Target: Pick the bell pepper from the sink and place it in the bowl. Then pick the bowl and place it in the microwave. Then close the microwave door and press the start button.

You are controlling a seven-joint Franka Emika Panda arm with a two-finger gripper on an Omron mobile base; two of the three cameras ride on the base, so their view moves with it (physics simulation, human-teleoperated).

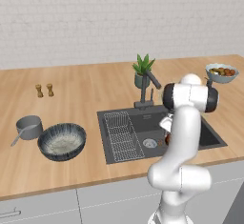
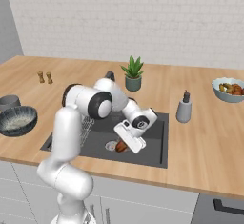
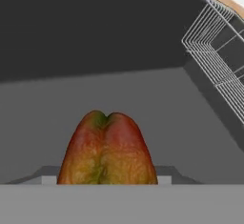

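Note:
The red-orange bell pepper (image 3: 107, 149) lies on the floor of the dark grey sink (image 2: 153, 147), near the round drain (image 1: 149, 143). My gripper (image 2: 123, 145) reaches down into the basin. Its jaws stand on either side of the bell pepper (image 2: 120, 147), whose lower part is hidden by the gripper in the hand view. The wide dark blue-grey bowl (image 1: 62, 141) sits on the wooden counter left of the sink, pale inside and with nothing in it. The microwave and its door are out of view.
A wire rack (image 1: 121, 135) fills the sink's left part and a dark faucet (image 1: 146, 92) stands behind it. A grey handled pot (image 1: 28, 127) is beside the bowl. A plant (image 2: 133, 74), a soap dispenser (image 2: 184, 107), a fruit bowl (image 2: 228, 89) and two shakers (image 1: 44, 90) stand on the counter.

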